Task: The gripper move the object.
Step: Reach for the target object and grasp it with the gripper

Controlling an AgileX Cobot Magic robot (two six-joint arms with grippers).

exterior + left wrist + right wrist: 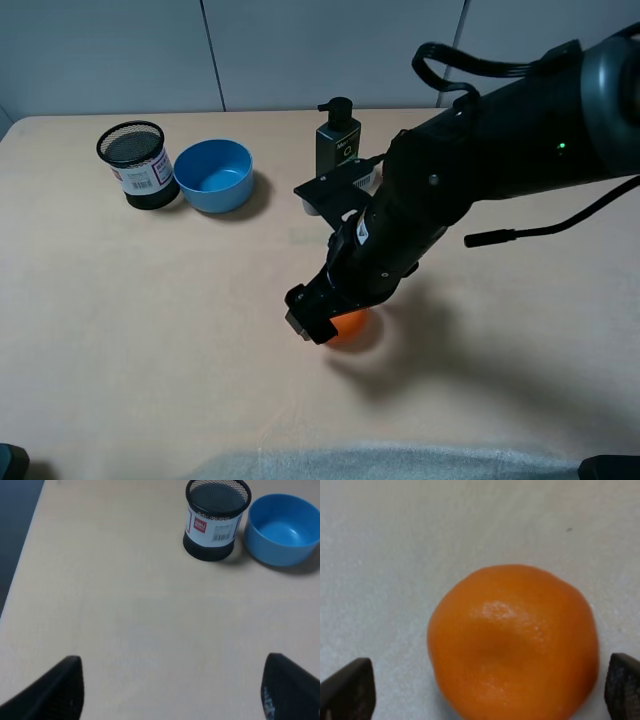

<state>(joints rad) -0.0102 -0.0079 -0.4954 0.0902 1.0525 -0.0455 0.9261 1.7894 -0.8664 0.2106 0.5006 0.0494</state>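
Note:
The object, a glossy orange fruit, rests on the beige table near the front middle. My right gripper is lowered over it from the right side. In the right wrist view the fruit fills the space between the two black fingertips, with a small gap on each side; the right gripper is open. In the left wrist view my left gripper is open and empty above bare table.
A blue bowl and a black mesh pen cup stand at the back left; both show in the left wrist view, bowl and cup. A dark pump bottle stands at the back middle. Pale cloth lies along the front edge.

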